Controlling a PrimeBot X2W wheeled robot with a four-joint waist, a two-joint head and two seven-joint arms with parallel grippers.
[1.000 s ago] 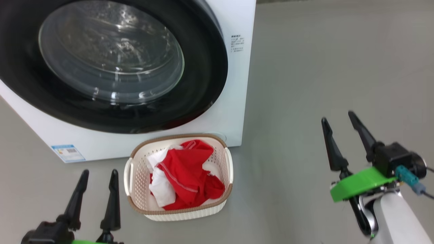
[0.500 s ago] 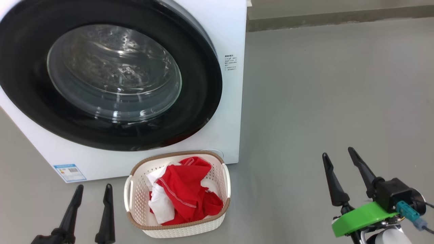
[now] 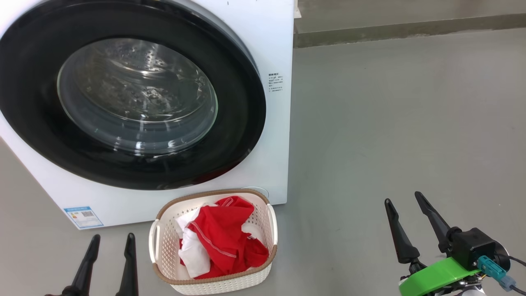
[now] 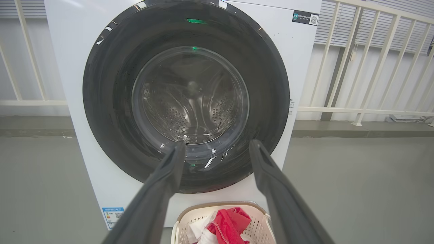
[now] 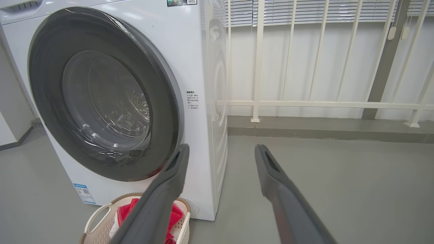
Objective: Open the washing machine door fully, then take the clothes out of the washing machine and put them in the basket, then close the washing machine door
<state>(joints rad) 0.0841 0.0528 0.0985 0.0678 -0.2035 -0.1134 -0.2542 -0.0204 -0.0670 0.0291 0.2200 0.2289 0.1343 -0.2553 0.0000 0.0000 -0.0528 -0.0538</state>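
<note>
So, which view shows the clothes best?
The head view: it looks down into the basket, so the whole clothes pile shows. The left wrist view cuts it at the bottom edge; in the right wrist view a finger hides most.

A laundry area, balcony-like, is indicated. A washer [image 5: 200,51] and basket [image 3: 162,246] are set on a bare grey floor [image 5: 339,189]. It is backed by a white railing [image 5: 305,103] and slatted blinds [image 5: 305,12].
</note>
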